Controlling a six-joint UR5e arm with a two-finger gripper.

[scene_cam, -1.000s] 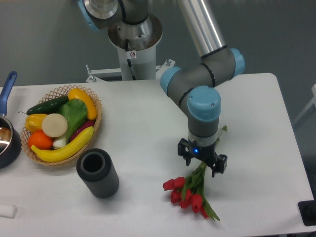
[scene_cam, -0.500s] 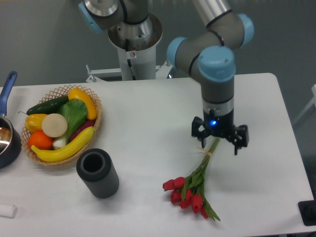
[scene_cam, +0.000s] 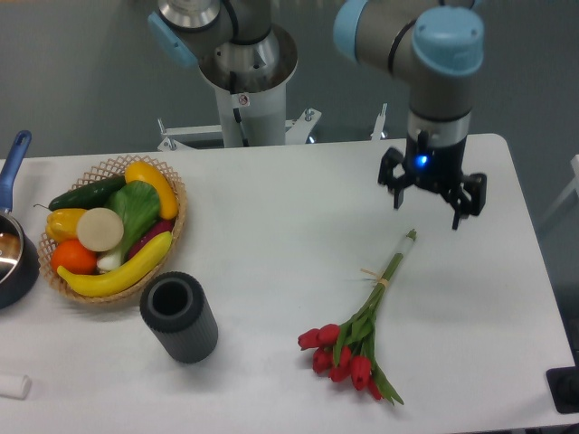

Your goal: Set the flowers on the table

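The flowers (scene_cam: 355,345), a bunch of red tulips with green leaves and long green stems tied with string, lie flat on the white table (scene_cam: 271,235) at the front right. The blooms point toward the front edge and the stem ends point up and right. My gripper (scene_cam: 431,204) hangs above the table, up and to the right of the stem tips, clear of them. Its fingers are spread apart and hold nothing.
A wicker basket (scene_cam: 113,226) with vegetables and fruit stands at the left. A dark cylinder vase (scene_cam: 178,317) stands in front of it. A blue-handled pot (scene_cam: 11,244) sits at the left edge. A small white object (scene_cam: 13,386) lies at the front left corner.
The gripper has risen off the flower stems and moved up and to the right, away from the bunch. The flowers stay lying on the table where they were.
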